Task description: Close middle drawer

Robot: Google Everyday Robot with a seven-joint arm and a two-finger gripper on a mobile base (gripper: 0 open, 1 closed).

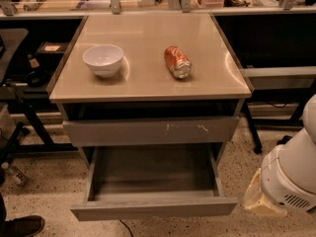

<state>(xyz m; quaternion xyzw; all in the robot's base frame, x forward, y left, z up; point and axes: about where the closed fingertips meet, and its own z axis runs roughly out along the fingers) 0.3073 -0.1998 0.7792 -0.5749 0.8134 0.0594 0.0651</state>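
On my feed I take the cabinet (148,85) as the landmark. Left of it, low on the speckled floor, a small bottle (13,174) lies on its side, and a dark shoe (20,225) shows at the bottom corner.

On the cabinet's tan top, a white bowl (102,59) stands upright on the left half. A crushed orange can (177,61) lies on its side just right of centre, well apart from the bowl.

Under the top there is a dark open slot. Below that is a grey drawer front (150,131) with white scratch marks, pushed in.

The middle drawer (153,181) sits right beneath the scratched front. It is pulled far out toward me, its grey tray bare and its plain front panel at the lower edge of my view.

Right of the cabinet, the white arm (296,172) comes in from the lower right corner. The gripper (260,200) is at its pale end, just beside the open drawer's right front corner and not touching it. I cannot tell whether it is spread or pressed together.
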